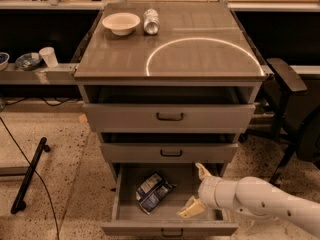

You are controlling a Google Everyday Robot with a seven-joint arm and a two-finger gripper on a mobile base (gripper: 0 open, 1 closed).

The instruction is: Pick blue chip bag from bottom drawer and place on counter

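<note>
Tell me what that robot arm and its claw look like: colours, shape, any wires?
The arm is a smooth, rounded white tube with a few small dark dots on its shell and a ringed collar at the wrist. No cables or lettering show. Its gripper, over the open bottom drawer to the right of the blue chip bag, has two pale cream, wedge-shaped fingers.

This is looking like a robotics lab: a grey metal three-drawer cabinet [170, 116] is standing on speckled terrazzo floor [65, 149] (long workbench [40, 75] behind), the tan two-finger gripper [197, 190] of a white arm [270, 204] hanging spread over the open bottom drawer [150, 229].
</note>
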